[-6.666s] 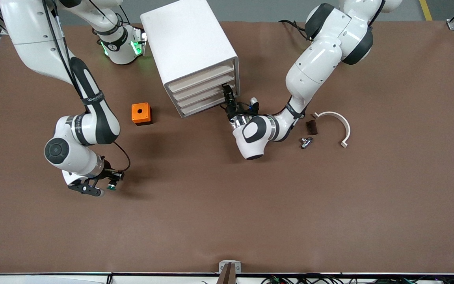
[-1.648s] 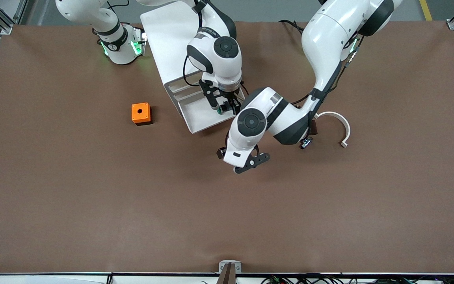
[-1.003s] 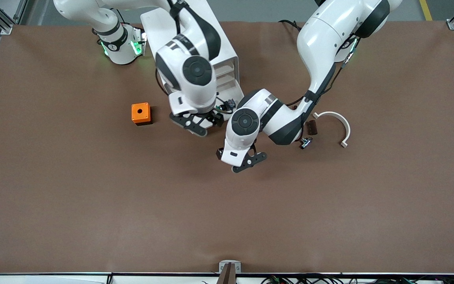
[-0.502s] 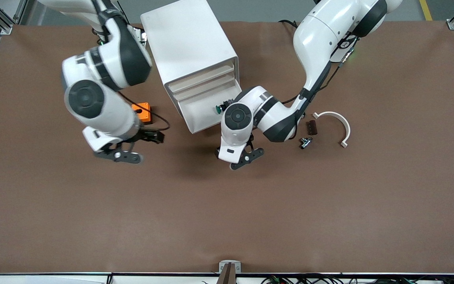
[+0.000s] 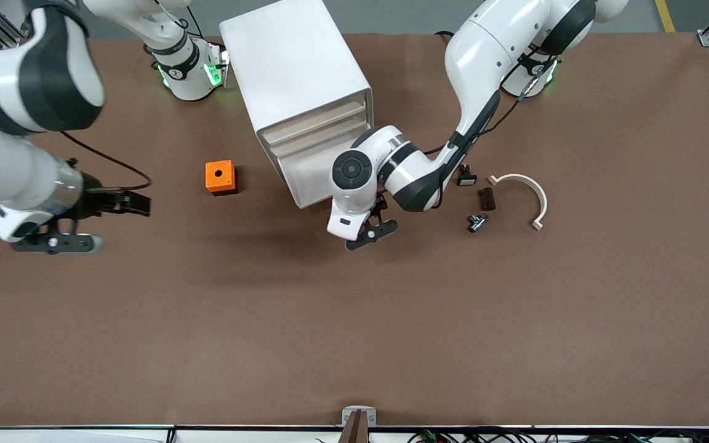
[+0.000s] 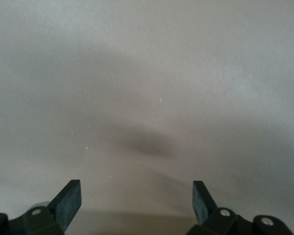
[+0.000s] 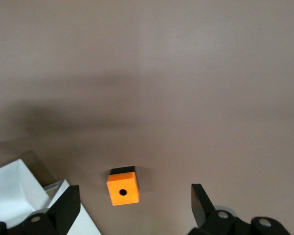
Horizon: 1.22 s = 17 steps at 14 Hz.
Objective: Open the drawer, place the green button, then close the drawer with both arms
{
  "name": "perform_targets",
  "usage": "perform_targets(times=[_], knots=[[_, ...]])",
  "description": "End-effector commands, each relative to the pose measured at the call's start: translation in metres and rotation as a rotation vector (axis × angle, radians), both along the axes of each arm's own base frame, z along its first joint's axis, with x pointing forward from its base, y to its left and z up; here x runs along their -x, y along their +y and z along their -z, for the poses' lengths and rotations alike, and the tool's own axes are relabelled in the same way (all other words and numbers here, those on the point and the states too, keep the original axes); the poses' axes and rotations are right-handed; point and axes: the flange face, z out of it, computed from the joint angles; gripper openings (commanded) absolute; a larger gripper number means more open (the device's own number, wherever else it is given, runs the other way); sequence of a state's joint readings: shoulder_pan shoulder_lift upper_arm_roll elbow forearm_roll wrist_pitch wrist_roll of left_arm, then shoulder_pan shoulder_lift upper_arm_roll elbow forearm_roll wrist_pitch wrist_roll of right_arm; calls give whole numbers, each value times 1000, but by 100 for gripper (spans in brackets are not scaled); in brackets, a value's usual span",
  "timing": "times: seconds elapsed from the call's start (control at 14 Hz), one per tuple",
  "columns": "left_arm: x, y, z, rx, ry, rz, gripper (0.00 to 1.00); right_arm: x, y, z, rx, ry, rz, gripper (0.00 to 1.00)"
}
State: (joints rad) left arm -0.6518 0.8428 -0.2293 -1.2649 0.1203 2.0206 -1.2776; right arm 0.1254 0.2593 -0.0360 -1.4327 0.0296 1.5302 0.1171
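Brown table (image 5: 391,320) under two spread, empty hands: left hand (image 5: 364,231) beside drawer (image 5: 308,178), right hand (image 5: 59,231) aloft.

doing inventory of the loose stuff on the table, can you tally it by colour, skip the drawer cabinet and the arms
orange: 1, the box with a hole
white: 1, the curved clamp
black or dark: 2, the switch and the dark block
metal: 1, the small fitting
total: 5
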Motion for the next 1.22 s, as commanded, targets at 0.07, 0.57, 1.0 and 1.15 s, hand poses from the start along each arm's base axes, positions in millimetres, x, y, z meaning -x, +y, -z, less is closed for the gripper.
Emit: perform_targets(times=[0.07, 0.57, 1.0, 1.15], knots=[[21, -13, 8, -22, -9, 36, 100, 4, -40, -15, 24, -16, -60, 100], [58, -31, 24, -46, 19, 91, 100, 11, -90, -24, 22, -8, -61, 100], [79, -47, 22, 8, 93, 68, 100, 9, -90, -22, 49, -8, -61, 100], [85, -52, 22, 25, 119, 56, 100, 7, -90, -32, 53, -30, -56, 100]])
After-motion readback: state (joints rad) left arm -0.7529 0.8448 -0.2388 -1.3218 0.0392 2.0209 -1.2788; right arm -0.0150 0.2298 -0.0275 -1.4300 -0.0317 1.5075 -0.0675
